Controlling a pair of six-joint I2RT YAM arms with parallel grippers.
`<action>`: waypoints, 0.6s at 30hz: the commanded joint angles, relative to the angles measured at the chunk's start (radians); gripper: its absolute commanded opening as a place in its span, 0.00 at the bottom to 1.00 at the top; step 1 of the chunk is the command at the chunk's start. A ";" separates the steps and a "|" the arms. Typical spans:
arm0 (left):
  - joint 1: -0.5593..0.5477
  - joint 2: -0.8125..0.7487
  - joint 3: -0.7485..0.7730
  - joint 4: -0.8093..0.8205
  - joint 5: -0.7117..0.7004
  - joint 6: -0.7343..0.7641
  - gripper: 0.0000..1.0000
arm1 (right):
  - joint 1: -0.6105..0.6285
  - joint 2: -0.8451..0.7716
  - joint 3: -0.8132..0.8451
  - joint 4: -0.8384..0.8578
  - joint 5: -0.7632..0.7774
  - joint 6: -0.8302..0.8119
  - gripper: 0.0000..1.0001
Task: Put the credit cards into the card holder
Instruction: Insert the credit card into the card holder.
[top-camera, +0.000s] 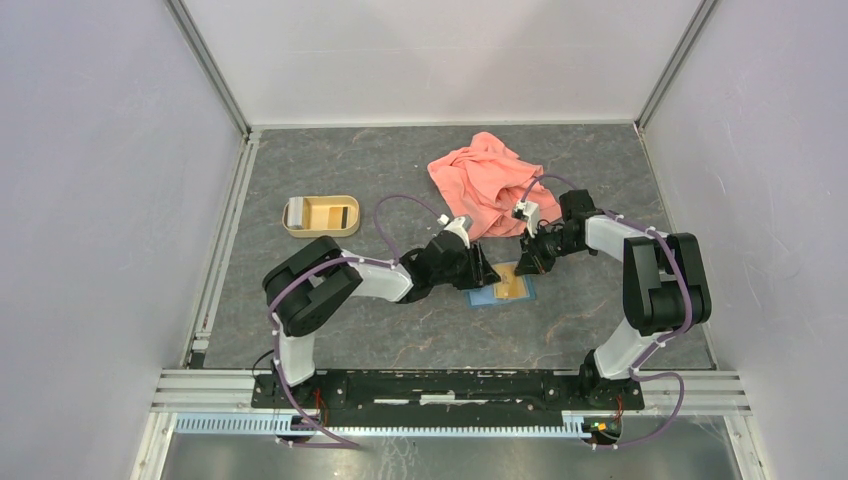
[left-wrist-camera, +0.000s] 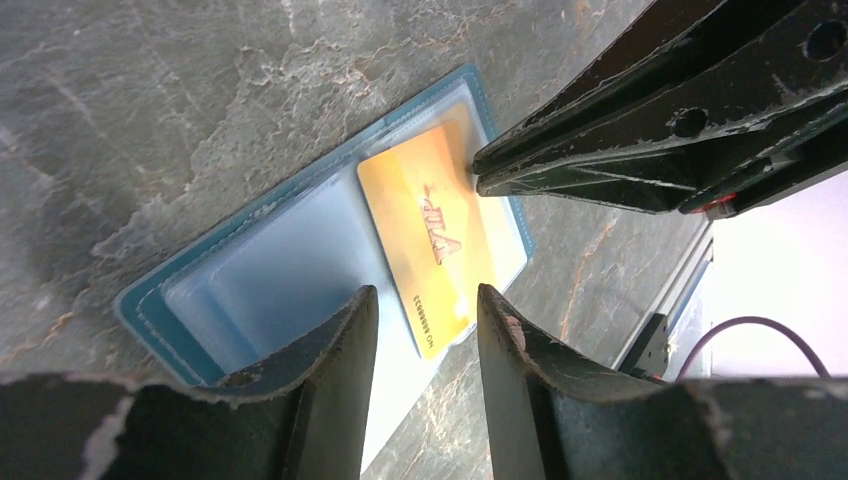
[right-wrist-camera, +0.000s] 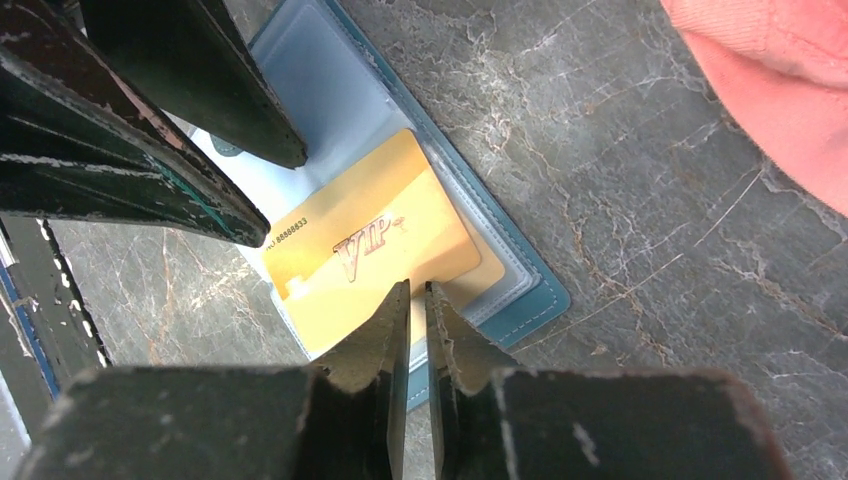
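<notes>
My left fingers (left-wrist-camera: 330, 380) spread over a glossy gold card (left-wrist-camera: 430, 240) in the teal wallet (left-wrist-camera: 150, 300), right fingers (right-wrist-camera: 375, 340) nearly together at its edge, on a veined grey tabletop (left-wrist-camera: 150, 100) between pale walls (top-camera: 90, 150).

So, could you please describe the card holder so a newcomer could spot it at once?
On the grey table, look near the pink cloth, between the left gripper and right gripper. The card holder lies open and flat there: the only teal thing, with a gold card on its pale-blue inside.
</notes>
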 joint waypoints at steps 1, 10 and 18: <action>0.006 -0.055 -0.009 -0.121 -0.039 0.079 0.48 | 0.003 -0.009 0.033 -0.022 -0.042 -0.043 0.17; -0.018 -0.045 0.002 -0.132 -0.028 0.041 0.40 | -0.015 -0.092 0.028 -0.024 -0.068 -0.074 0.22; -0.029 0.010 0.041 -0.122 -0.005 0.020 0.29 | -0.023 -0.092 0.031 -0.026 -0.057 -0.072 0.22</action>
